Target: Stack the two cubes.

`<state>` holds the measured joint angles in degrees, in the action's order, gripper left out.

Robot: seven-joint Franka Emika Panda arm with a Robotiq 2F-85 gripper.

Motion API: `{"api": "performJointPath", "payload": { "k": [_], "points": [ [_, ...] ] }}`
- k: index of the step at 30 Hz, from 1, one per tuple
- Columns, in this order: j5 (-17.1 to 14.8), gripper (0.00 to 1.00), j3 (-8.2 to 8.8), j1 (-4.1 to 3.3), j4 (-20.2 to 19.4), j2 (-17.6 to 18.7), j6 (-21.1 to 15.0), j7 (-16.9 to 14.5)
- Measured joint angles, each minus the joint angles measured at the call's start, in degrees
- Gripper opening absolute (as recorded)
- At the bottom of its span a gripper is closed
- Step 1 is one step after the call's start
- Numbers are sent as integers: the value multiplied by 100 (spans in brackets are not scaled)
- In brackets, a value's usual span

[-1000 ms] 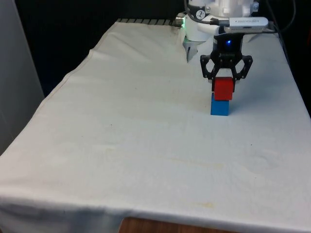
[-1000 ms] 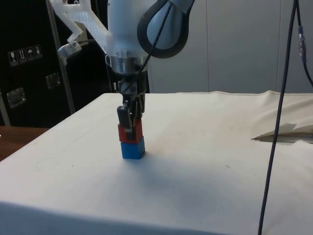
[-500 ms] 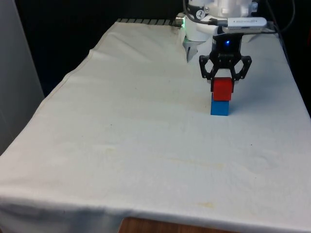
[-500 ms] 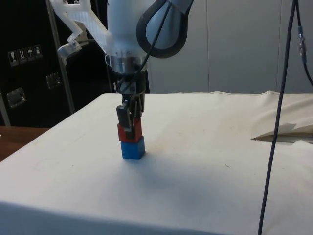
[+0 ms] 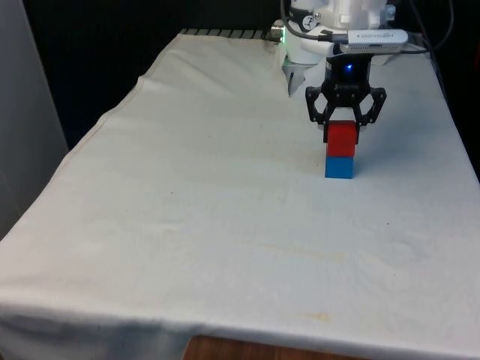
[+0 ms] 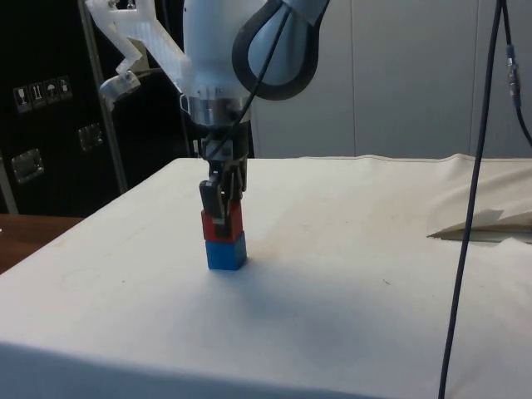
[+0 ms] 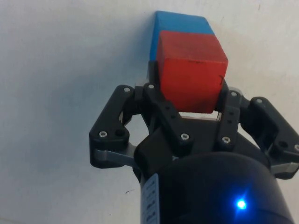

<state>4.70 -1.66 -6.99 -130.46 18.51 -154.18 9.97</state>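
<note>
Gripper (image 5: 343, 137) clamped on red cube (image 5: 342, 139), which sits atop blue cube (image 5: 339, 166) at table's far right in front view, w/ slight offset visible at wrist, so risk: opening unevenly or lifting at an angle could drag red off or topple the stack.

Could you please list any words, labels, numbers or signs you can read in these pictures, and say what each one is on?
Red cube: no text on it.
Blue cube: no text on it.
Dark cabinets: small white stickers with symbols, too small to read.
White cloth: no text on it.
</note>
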Motion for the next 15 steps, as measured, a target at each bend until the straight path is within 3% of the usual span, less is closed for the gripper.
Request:
{"api": "performJointPath", "payload": {
  "k": [6, 9, 12, 13, 15],
  "points": [
    [0, 0, 0, 0, 0, 0, 0, 0],
    [0, 7, 0, 0, 0, 0, 0, 0],
    [0, 34, 0, 0, 0, 0, 0, 0],
    [0, 54, 0, 0, 0, 0, 0, 0],
    [0, 74, 0, 0, 0, 0, 0, 0]
  ]
}}
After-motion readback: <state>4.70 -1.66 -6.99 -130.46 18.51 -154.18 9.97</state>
